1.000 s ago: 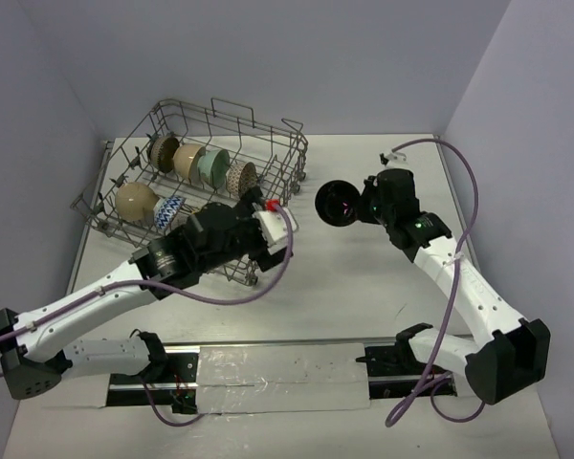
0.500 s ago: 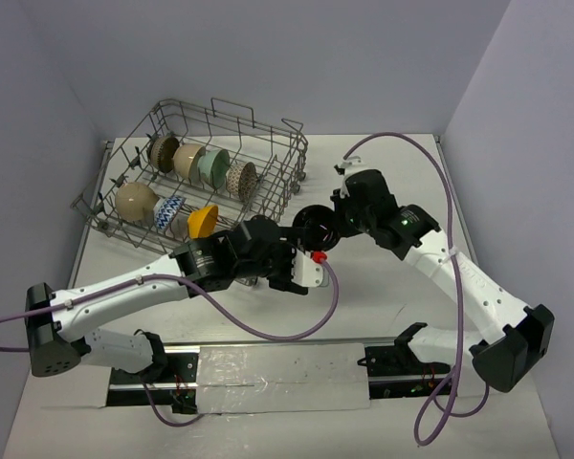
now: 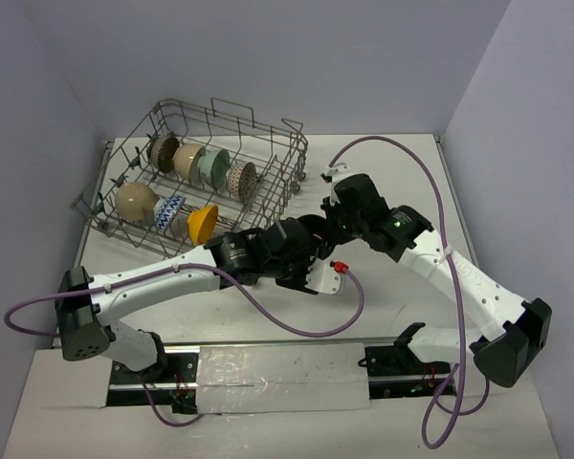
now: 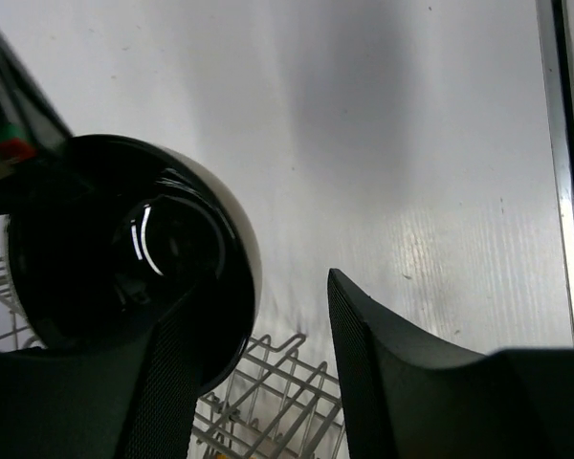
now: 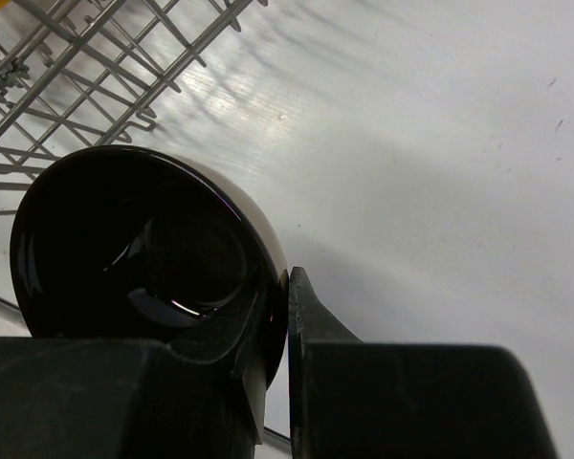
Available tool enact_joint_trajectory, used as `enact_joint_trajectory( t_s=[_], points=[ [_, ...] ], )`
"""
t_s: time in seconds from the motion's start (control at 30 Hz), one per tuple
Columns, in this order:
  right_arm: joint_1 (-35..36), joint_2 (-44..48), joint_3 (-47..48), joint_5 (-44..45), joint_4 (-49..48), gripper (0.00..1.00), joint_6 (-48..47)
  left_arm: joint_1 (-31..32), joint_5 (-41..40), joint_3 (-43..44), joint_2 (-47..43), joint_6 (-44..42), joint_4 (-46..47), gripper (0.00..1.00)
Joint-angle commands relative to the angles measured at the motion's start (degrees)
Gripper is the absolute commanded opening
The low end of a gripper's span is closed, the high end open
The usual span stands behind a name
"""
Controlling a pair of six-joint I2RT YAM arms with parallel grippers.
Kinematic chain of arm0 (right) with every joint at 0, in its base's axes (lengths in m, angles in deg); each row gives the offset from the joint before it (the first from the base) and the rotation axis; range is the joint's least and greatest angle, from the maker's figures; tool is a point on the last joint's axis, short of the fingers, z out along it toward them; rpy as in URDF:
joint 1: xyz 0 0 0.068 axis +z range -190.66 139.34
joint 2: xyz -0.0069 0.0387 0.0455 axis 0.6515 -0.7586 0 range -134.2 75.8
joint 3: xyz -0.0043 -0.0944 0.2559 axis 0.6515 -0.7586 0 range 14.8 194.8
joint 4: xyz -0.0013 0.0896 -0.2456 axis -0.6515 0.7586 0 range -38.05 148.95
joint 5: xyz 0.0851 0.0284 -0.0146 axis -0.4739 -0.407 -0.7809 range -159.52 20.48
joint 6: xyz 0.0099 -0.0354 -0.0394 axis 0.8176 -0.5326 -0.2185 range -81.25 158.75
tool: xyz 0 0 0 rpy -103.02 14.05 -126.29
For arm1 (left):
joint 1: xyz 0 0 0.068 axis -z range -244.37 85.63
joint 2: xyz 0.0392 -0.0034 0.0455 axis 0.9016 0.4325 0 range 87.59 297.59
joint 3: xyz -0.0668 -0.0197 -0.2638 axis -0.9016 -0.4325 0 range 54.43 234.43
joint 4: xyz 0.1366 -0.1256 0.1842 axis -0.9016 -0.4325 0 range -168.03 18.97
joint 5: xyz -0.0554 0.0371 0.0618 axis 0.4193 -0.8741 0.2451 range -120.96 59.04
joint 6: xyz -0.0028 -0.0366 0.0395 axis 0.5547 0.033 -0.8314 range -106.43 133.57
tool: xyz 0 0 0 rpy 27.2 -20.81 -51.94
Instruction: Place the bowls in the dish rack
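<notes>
Noted right gripper [image 5: 285,287] clamped on rim of black bowl [image 5: 143,249], left gripper [image 4: 258,325] astride same rim with jaws parted, near dish rack [image 3: 285,177].

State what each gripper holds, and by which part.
The right gripper pinches the dark bowl by its rim. The left gripper straddles the same rim, jaws open, holding nothing yet.

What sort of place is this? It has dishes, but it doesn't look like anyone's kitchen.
Probably a robotics test bench, not a kitchen: a left arm and a right arm are bolted to a white table boxed in by plain walls, and the dish rack with its bowls is the only kitchenware.
</notes>
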Motion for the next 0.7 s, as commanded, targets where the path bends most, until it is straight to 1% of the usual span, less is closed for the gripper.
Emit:
enact_joint_trajectory(
  t_s=[0.0, 0.07, 0.17, 0.23, 0.27, 0.33, 0.43, 0.47, 0.57, 0.67],
  points=[
    [0.8, 0.3, 4.0, 0.2, -2.0, 0.00, -0.2, 0.3, 0.1, 3.0, 0.9, -1.3, -2.3, 0.55],
    [1.1, 0.5, 3.9, 0.2, -2.0, 0.00, -0.3, 0.3, -0.5, 3.1, 1.6, -1.5, -2.3, 0.55],
    [1.4, 0.6, 3.8, 0.3, -2.2, 0.00, -0.3, 0.4, -1.3, 3.9, 2.5, -1.3, -3.5, 0.52],
    [1.4, 0.8, 3.7, 0.1, -2.4, 0.00, -0.5, 0.4, -1.6, 4.6, 3.4, -1.1, -4.4, 0.48],
    [1.5, 0.8, 3.6, 0.2, -2.5, 0.00, -0.5, 0.5, -1.7, 4.8, 3.7, -1.1, -4.5, 0.44],
    [1.4, 0.6, 3.6, 0.3, -2.5, 0.00, -0.6, 0.5, -1.8, 5.1, 4.1, -1.0, -4.9, 0.40],
    [1.6, 0.6, 3.5, 0.1, -2.6, 0.00, -0.5, 0.6, -2.1, 4.8, 4.1, -1.1, -4.6, 0.31],
    [1.6, 0.7, 3.4, 0.0, -2.9, 0.00, -0.6, 0.7, -2.1, 4.6, 4.0, -1.1, -4.5, 0.21],
    [1.5, 1.0, 2.7, -0.4, -3.8, 0.00, -0.7, 0.6, -2.6, 3.9, 4.1, -1.3, -3.9, 0.00],
    [1.6, 1.3, 2.3, -0.9, -4.3, 0.00, -0.8, 0.7, -2.9, 4.2, 4.3, -1.1, -4.5, 0.00]
  ],
)
